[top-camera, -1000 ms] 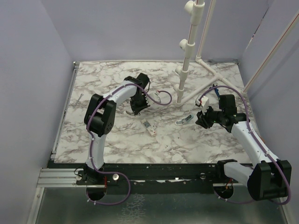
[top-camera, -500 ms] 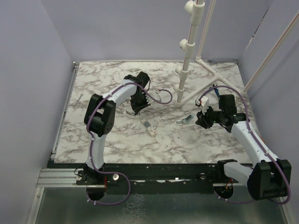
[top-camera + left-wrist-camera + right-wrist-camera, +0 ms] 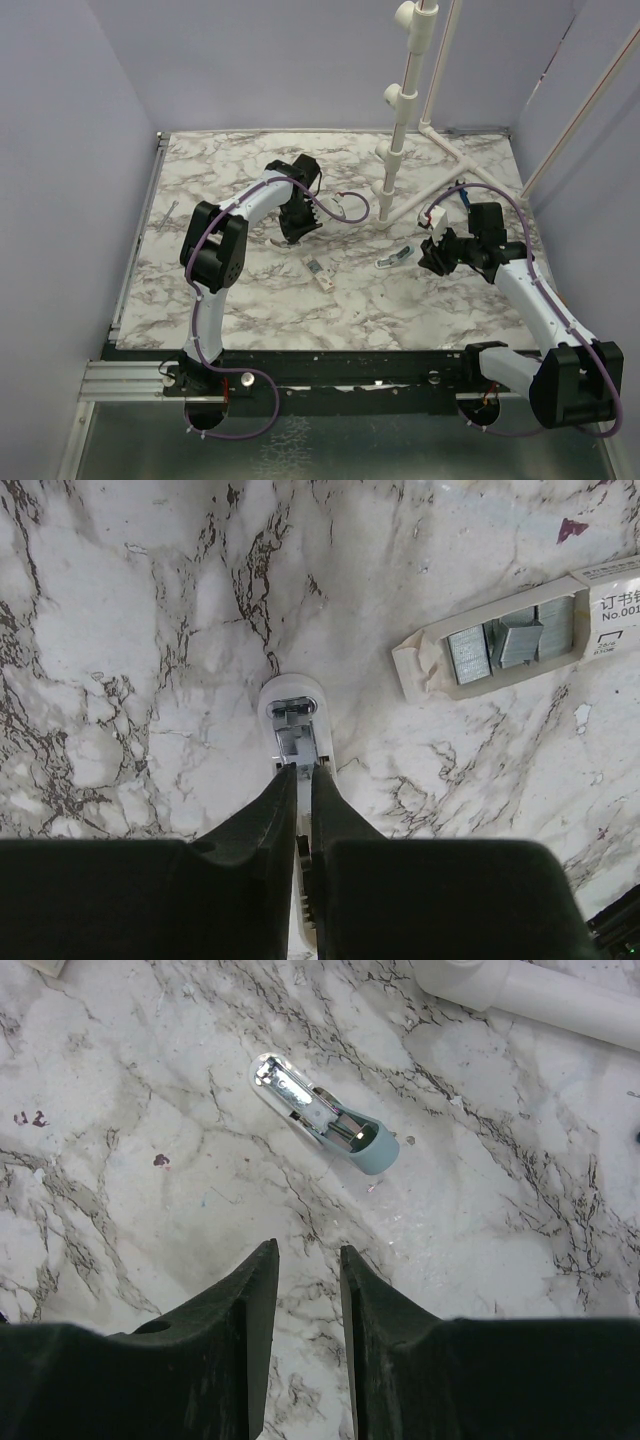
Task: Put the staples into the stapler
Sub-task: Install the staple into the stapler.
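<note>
1. Your white marble surface with grey veins (image 3: 250, 300).
2. White plastic pipe frame (image 3: 397, 150), upright behind the stapler.
3. Open white oblong box (image 3: 418, 665) holding grey staple blocks, near your left jaws.
4. White mini stapler with a teal end (image 3: 322, 1113), lying flat. Your right jaws are spread and empty just short of it, with nothing between.
5. White rounded piece with a metal channel (image 3: 293, 715), under the left jaws.
6. Thin silvery-grey staple strip (image 3: 304, 800), pinched by the left jaws.

Table (image 3: 220, 160): white marble, grey-brown veins. Staple box (image 3: 425, 660): cream, blk print; staples (image 3: 505, 645) in it grey. Left of box, stapler's white part (image 3: 293, 725): white, silvery inside. Right of box, stapler's teal part (image 3: 375, 1147): pale teal + chrome. L gripper (image 3: 303, 772) & R gripper (image 3: 308, 1250) blk. Walls (image 3: 300, 60) lilac.
</note>
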Tool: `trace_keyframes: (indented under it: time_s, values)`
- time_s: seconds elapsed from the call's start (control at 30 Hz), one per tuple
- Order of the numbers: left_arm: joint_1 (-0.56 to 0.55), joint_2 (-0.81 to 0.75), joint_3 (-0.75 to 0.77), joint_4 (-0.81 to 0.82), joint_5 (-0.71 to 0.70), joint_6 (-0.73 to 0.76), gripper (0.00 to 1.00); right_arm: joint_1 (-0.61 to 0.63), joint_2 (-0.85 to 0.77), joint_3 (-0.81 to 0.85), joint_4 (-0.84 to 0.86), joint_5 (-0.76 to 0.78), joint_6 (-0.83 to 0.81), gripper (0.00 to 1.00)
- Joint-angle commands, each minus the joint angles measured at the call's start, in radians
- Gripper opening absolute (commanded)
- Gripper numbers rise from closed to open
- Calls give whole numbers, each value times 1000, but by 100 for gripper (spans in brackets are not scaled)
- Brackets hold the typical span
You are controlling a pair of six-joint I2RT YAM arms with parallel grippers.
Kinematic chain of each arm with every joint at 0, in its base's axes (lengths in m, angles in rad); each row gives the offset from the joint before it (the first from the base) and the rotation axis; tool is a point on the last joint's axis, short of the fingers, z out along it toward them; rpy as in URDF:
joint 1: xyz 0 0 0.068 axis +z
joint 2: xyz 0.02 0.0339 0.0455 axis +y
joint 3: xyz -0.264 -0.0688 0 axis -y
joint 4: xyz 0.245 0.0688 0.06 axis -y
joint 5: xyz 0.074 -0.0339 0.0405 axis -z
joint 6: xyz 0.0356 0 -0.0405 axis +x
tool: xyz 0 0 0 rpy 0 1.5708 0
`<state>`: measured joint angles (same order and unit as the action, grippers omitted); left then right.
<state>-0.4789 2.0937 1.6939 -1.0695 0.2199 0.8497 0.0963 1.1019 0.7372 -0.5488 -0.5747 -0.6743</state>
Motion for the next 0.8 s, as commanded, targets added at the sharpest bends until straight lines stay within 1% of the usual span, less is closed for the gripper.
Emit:
trace_keyframes:
  time_s: [0.0,0.4,0.6,0.77]
  values:
    - [5,-15,2,-14,22,0,5,-6,10,14,-25,-28,-11,35]
    - [6,-9,7,-7,15,-1,6,-6,13,13,-27,-27,-13,35]
    - [19,-33,7,19,31,-18,22,-6,12,14,-27,-27,-13,35]
    - [29,-30,19,26,55,-24,27,-6,10,14,-30,-27,-13,35]
